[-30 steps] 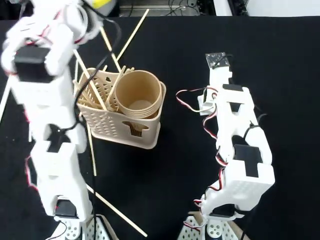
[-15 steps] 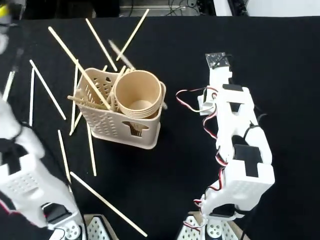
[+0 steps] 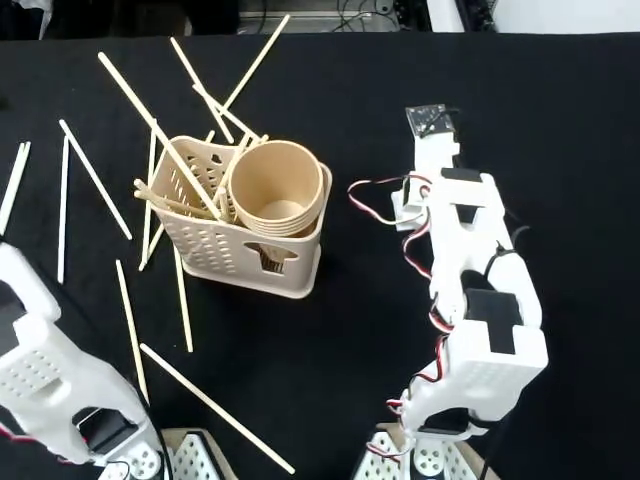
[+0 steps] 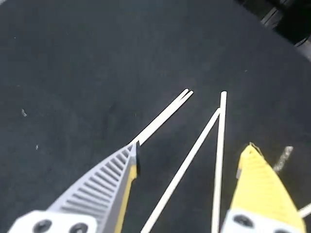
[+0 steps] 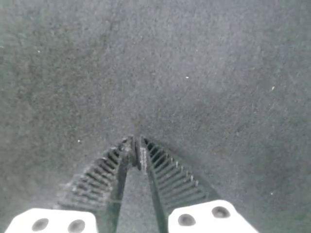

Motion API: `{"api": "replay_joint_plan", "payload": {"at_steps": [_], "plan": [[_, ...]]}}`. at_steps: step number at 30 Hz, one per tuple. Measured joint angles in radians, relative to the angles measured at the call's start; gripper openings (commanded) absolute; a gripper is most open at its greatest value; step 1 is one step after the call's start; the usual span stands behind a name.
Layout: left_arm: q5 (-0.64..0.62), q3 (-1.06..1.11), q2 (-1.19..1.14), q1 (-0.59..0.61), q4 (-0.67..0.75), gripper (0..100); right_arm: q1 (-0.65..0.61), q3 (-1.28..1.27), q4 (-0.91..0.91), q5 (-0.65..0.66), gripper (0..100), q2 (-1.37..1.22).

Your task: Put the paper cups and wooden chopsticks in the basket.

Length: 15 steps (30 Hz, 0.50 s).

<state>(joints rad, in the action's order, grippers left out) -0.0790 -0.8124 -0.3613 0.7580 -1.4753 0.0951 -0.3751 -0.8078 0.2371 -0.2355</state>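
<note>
Finds left gripper (image 4: 193, 145) pulled back from above the beige slotted plastic basket (image 3: 235, 255), fingers apart over loose pale wooden chopsticks (image 4: 163, 115) on the black bench (image 3: 560, 150). Notes stacked tan paper cups (image 3: 277, 190) inside basket. Finds right gripper (image 5: 136, 145) resting low, fingers together. Judges many chopsticks outstanding.

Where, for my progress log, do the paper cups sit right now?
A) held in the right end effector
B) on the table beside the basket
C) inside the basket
C: the stacked paper cups stand upright inside the basket, and the right end effector is shut with nothing in it.
</note>
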Motion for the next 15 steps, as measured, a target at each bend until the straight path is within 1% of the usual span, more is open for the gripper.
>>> {"api": "replay_joint_plan", "payload": {"at_steps": [3, 7, 11, 15], "plan": [[0.04, 0.084, -0.075, -0.002, 0.08, 33, 0.0, 0.0, 0.0, 0.0, 1.2, 0.0], [0.077, 0.101, -0.221, 0.0, 0.163, 33, 0.0, 0.0, 0.0, 0.0, 1.2, 0.0], [0.103, 0.037, -0.384, -0.006, 0.18, 33, 0.0, 0.0, 0.0, 0.0, 1.2, 0.0], [0.104, -0.112, -0.551, -0.031, 0.184, 33, 0.0, 0.0, 0.0, 0.0, 1.2, 0.0]]}}
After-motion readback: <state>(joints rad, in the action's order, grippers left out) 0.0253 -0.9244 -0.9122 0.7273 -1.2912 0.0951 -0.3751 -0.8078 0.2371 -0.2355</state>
